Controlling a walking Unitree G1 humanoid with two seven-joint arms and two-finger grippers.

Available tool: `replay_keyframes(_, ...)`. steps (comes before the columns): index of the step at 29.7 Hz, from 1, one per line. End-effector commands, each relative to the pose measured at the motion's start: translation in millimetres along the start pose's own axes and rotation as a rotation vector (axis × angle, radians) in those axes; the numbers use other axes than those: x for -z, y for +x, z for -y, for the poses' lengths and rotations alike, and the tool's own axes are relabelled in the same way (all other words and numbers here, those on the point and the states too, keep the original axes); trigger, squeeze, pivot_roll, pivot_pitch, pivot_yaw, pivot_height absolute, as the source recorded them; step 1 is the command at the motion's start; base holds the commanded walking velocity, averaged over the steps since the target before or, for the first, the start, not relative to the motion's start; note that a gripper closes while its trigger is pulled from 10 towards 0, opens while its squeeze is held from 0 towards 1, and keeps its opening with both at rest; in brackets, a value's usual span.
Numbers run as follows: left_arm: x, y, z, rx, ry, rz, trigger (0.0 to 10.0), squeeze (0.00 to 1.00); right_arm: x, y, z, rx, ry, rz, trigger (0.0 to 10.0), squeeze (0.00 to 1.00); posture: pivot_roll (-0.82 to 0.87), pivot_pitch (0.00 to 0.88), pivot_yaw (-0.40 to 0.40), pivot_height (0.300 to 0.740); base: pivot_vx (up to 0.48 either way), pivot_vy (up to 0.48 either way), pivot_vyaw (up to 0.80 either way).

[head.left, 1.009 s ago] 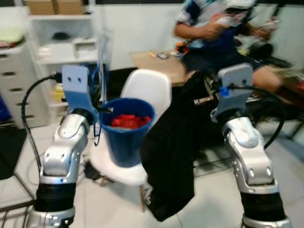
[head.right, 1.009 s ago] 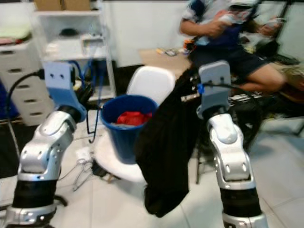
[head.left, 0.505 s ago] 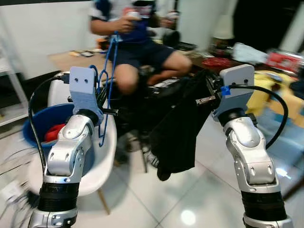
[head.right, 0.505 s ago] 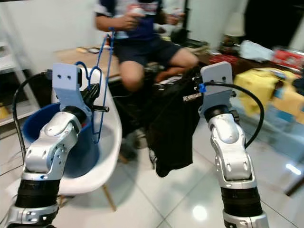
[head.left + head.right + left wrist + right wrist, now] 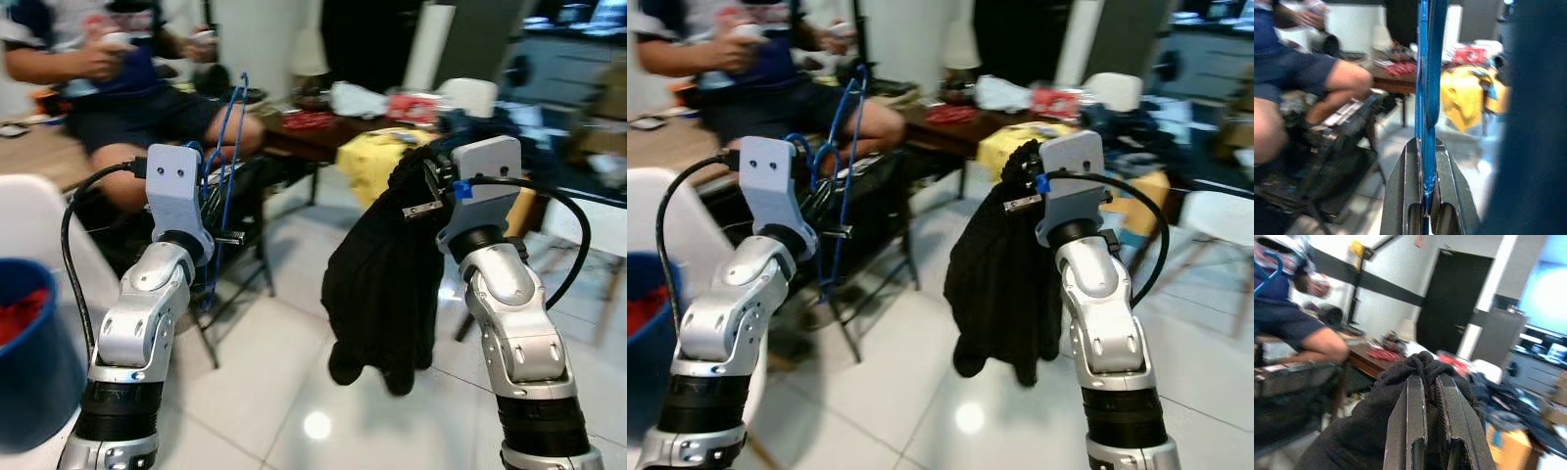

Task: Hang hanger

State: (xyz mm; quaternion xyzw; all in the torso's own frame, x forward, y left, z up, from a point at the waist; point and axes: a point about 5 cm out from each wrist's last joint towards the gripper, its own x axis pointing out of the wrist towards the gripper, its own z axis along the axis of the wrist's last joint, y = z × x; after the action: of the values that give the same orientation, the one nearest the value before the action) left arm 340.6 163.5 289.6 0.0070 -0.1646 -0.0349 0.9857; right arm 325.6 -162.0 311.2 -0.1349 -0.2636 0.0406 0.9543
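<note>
At the far left a blue bucket (image 5: pixel 29 362) sits low, and a seated person (image 5: pixel 118 88) is behind. The left gripper (image 5: pixel 1425 191) is clamped tight on the blue hanger (image 5: pixel 227 147), held upright at chest height; it looks thin, stiff and light, likely to swing or twist, so a grip low on its wire, hook free, seems best. To the right, the right gripper (image 5: pixel 1429 396) is pinched on a bunched fold of the black garment (image 5: pixel 382 284), which droops soft and limp, clear of the floor
</note>
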Motion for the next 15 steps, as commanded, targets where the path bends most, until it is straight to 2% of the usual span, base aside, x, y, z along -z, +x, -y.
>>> replay_keyframes(1,2.3,-0.8,-0.4,-0.001,0.013,-0.010,10.0,0.00,0.2,-0.9,-2.7,-0.011,0.012,0.015,10.0,0.00,-0.07,0.127,-0.055,0.740,0.000,0.000,-0.80)
replay_keyframes(15,2.8,-0.9,-0.6,-0.001,0.017,-0.013,10.0,0.00,2.4,-1.0,-7.2,-0.028,0.022,0.011,10.0,0.00,-0.06,0.122,-0.053,0.740,0.000,0.000,-0.80)
